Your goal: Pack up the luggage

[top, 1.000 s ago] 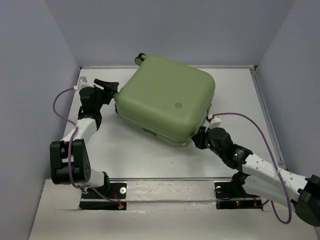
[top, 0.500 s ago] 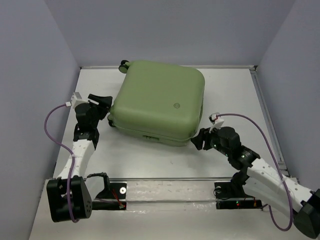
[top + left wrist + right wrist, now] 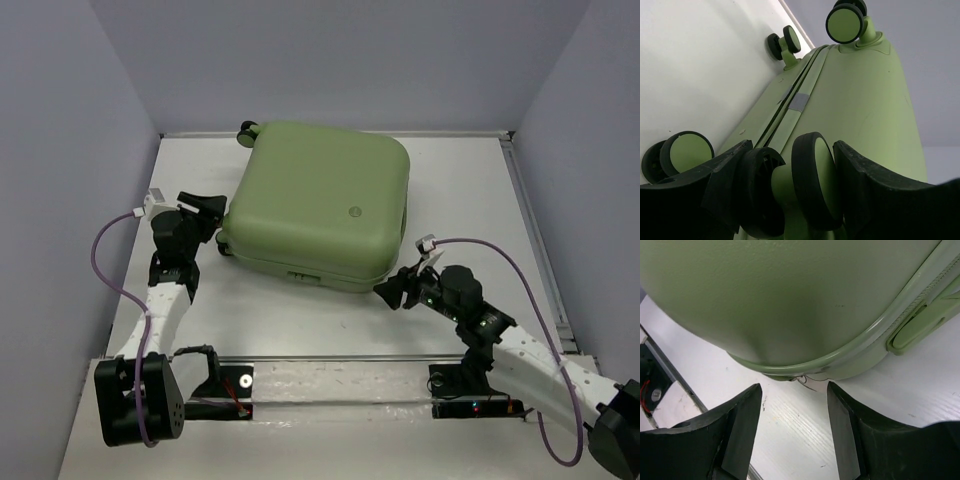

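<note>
The white tabletop (image 3: 465, 190) carries the luggage (image 3: 315, 200), closed and lying flat against the far edge, slightly left of centre. At its left side the left gripper (image 3: 211, 216) is closed around a twin caster wheel (image 3: 812, 180), fingers snug on either side. The right gripper (image 3: 386, 292) hangs just off the near-right corner, jaws apart, touching nothing.

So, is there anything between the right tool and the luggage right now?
Nothing visible. The right tool stands open just off the near right corner of the luggage, with only bare table in the gap. The right wrist view shows the shell's edge straight ahead of the fingers, unobstructed.
</note>
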You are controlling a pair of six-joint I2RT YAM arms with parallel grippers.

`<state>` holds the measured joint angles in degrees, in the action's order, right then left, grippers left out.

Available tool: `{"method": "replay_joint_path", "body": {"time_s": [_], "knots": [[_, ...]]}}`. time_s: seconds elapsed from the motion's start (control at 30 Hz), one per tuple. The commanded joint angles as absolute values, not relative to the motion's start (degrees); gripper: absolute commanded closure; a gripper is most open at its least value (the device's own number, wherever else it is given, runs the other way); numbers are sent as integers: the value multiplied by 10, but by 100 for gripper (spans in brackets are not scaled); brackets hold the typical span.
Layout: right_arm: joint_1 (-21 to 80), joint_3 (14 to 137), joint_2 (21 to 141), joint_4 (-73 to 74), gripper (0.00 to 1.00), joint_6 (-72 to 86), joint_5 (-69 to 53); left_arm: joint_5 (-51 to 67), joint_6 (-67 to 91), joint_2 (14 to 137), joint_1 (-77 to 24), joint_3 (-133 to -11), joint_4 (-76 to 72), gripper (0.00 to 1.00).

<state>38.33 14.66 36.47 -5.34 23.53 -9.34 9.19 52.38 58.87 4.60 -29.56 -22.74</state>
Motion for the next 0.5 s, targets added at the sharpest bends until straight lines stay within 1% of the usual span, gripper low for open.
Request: {"method": "replay_joint_path", "body": {"time_s": [0.0,0.13,0.27,0.4,0.43,0.47], "knots": [[386,133,426,-203,40,201,-80,158,474,583,30,-290,-260,94],[386,145,487,-242,42,199,-98,161,472,581,31,-284,-258,94],[386,128,496,-301,47,217,-81,162,472,581,29,-277,-262,94],[393,113,497,-340,55,232,-36,165,474,575,28,-269,-264,94],[393,111,496,-346,58,236,-31,165,474,574,27,-267,-265,94],[399,107,495,-353,64,237,-29,164,473,572,27,-265,-265,94]]}}
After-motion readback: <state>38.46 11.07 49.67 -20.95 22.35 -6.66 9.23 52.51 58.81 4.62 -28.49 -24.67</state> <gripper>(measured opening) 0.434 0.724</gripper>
